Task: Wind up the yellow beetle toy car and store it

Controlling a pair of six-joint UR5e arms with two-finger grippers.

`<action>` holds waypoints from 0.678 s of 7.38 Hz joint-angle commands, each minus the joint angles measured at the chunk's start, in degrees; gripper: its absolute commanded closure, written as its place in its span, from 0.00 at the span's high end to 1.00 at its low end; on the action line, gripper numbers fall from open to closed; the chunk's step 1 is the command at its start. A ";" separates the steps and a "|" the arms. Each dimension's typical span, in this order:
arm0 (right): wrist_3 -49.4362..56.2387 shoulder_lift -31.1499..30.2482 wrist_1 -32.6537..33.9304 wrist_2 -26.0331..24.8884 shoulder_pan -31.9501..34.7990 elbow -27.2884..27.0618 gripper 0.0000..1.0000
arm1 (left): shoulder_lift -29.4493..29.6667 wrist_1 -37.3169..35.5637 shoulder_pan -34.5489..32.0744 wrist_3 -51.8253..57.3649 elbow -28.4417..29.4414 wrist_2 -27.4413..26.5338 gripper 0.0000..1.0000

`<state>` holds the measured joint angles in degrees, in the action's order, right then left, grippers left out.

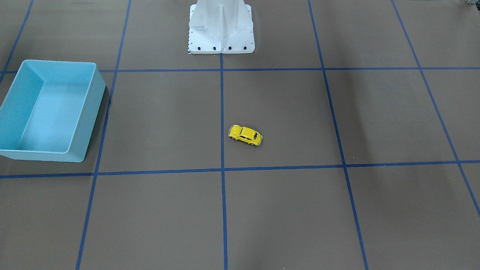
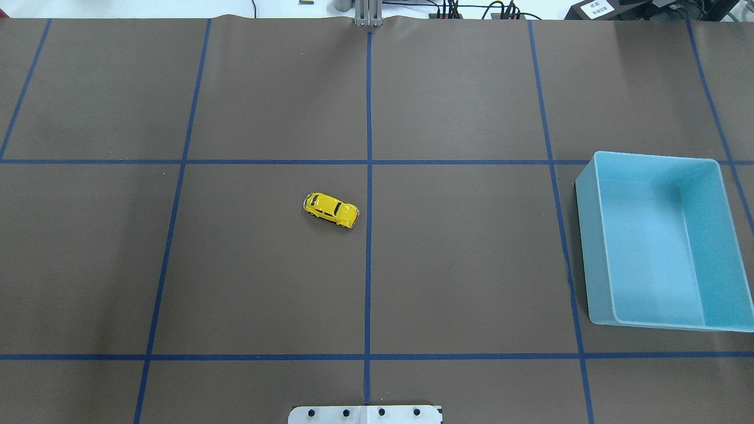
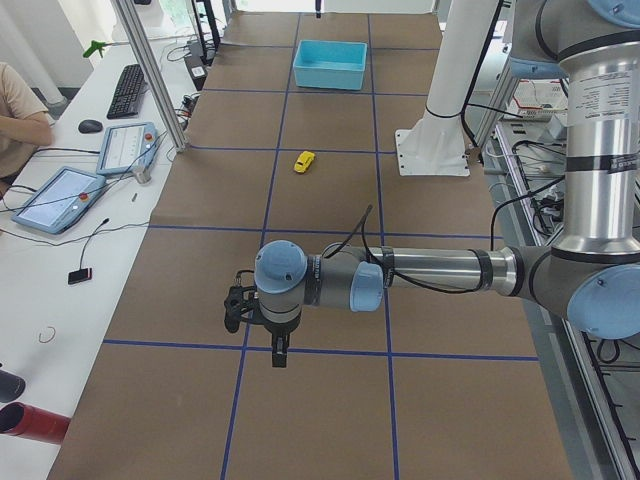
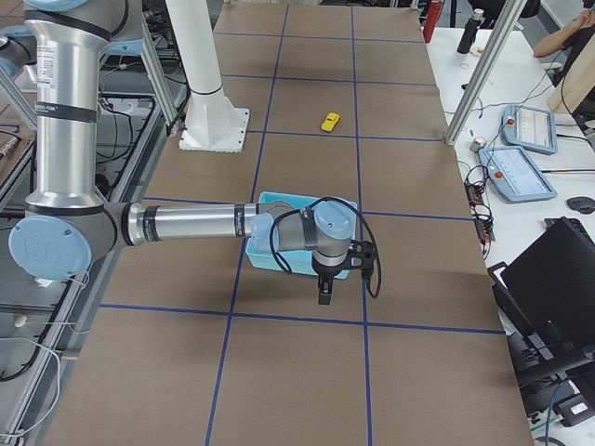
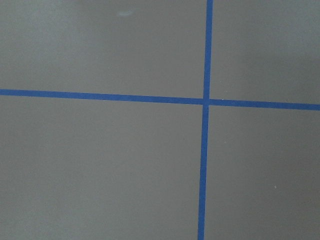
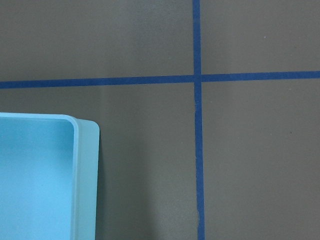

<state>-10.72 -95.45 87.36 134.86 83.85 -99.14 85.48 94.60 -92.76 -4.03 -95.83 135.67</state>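
Note:
The yellow beetle toy car [image 1: 245, 135] stands on its wheels on the brown mat near the table's middle, and also shows in the overhead view [image 2: 331, 209] and small in both side views [image 3: 304, 161] [image 4: 330, 122]. Nothing touches it. My left gripper [image 3: 278, 355] hangs over the mat far from the car, towards the table's left end. My right gripper [image 4: 323, 295] hangs just beyond the blue bin [image 2: 592, 253]. Both grippers show only in the side views, so I cannot tell whether they are open or shut. The wrist views show no fingers.
The blue bin [image 1: 88, 116] stands empty on the robot's right side; its corner shows in the right wrist view [image 6: 86, 185]. The white robot base [image 1: 221, 30] stands at the table's edge. Blue tape lines cross the mat. Tablets and a keyboard lie beyond the far edge [image 3: 60, 195].

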 commanded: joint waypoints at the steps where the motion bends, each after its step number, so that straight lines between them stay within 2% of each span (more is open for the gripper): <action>1: 0.00 0.00 0.00 0.05 0.00 0.08 0.99 | -0.05 -0.46 4.05 0.07 -4.77 0.22 1.00; 3: 0.00 0.00 0.00 -0.03 0.00 0.00 0.99 | 1.08 -0.03 8.45 0.07 -7.43 0.56 1.00; 5: 0.00 0.09 0.00 -0.03 0.00 0.00 0.99 | 7.47 -0.12 15.82 0.07 -7.53 0.57 1.00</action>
<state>-10.72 -95.44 87.36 134.84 83.84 -99.16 89.06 94.47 -81.78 -3.95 -103.09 136.20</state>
